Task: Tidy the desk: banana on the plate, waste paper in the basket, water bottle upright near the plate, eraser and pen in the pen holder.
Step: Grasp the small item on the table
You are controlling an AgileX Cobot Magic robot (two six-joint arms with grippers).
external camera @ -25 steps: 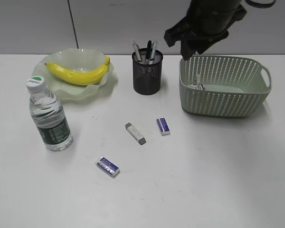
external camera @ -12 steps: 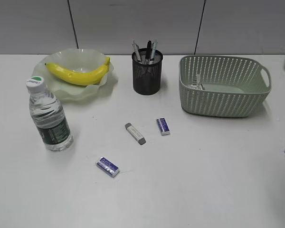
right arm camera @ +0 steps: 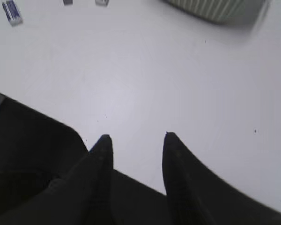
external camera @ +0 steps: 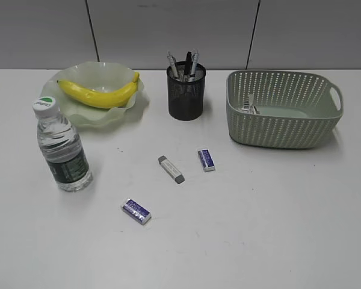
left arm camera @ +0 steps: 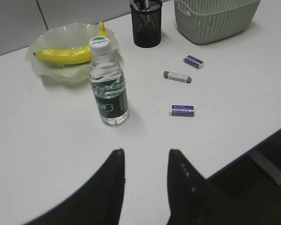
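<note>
The banana (external camera: 98, 91) lies in the plate (external camera: 117, 114) at the back left. The water bottle (external camera: 61, 147) stands upright in front of the plate. Several pens (external camera: 186, 63) stick out of the pen holder (external camera: 186, 96). The waste paper (external camera: 250, 106) lies inside the basket (external camera: 277, 126). Three erasers lie on the desk (external camera: 259, 229): a blue-sleeved eraser (external camera: 207, 160), a grey-tipped eraser (external camera: 171, 169) and a nearer blue-sleeved eraser (external camera: 136, 211). My left gripper (left arm camera: 146, 152) hangs open and empty, short of the bottle (left arm camera: 109, 89). My right gripper (right arm camera: 136, 136) is open and empty over bare desk near its front edge.
Neither arm shows in the exterior view. In the right wrist view the basket (right arm camera: 210, 8) sits at the top edge and an eraser (right arm camera: 12, 11) at the top left. The desk's front edge (left arm camera: 253, 140) runs close to the left gripper.
One second ago my right arm hung over the basket's back left corner; it has since pulled away to the right and out of the exterior view. The objects have not moved.
</note>
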